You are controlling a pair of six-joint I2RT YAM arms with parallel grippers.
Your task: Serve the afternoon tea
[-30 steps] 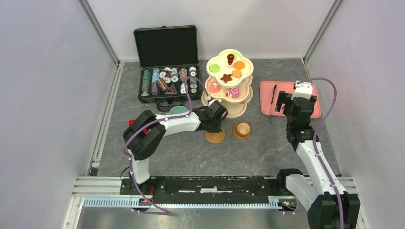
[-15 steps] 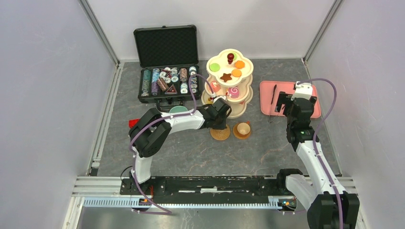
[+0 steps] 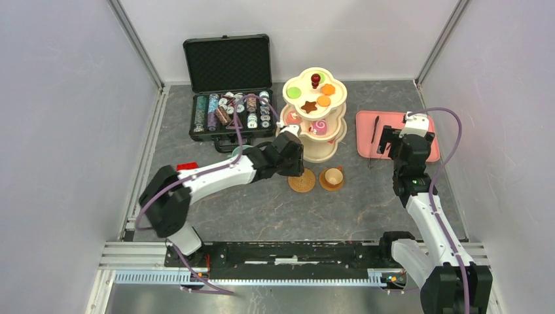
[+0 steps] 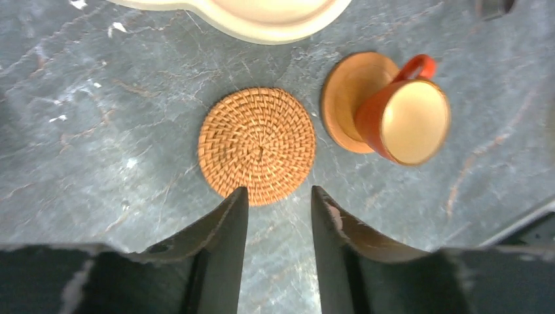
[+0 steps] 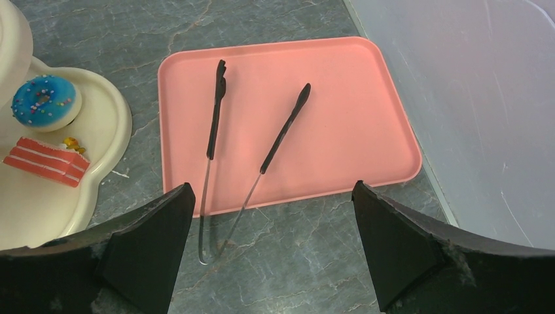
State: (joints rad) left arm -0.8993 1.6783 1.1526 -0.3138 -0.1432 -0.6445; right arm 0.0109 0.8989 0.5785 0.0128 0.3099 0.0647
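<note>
Surface: grey marbled table (image 3: 262, 203), cream tiered stand (image 3: 314, 114) at the back.
Left gripper (image 4: 278, 193): fingers narrowly parted and empty.
Woven saucer (image 4: 256, 145): flat and bare, just ahead of those fingertips.
Orange-red cup (image 4: 406, 121): on its own saucer (image 4: 347, 98), just beside the woven one.
Nearer arm: left. The right gripper (image 5: 271, 190) is spread wide, well apart, over the pink tray (image 5: 340, 118) with its tongs (image 5: 213, 124).
Views: the left wrist and top views show the gap between the saucers. Only the right wrist view shows the blue doughnut (image 5: 44, 101) on the lowest tier.

High rear camera overlooks everything; close, downward wrist cameras both glimpse stand (image 3: 325, 152).
</note>
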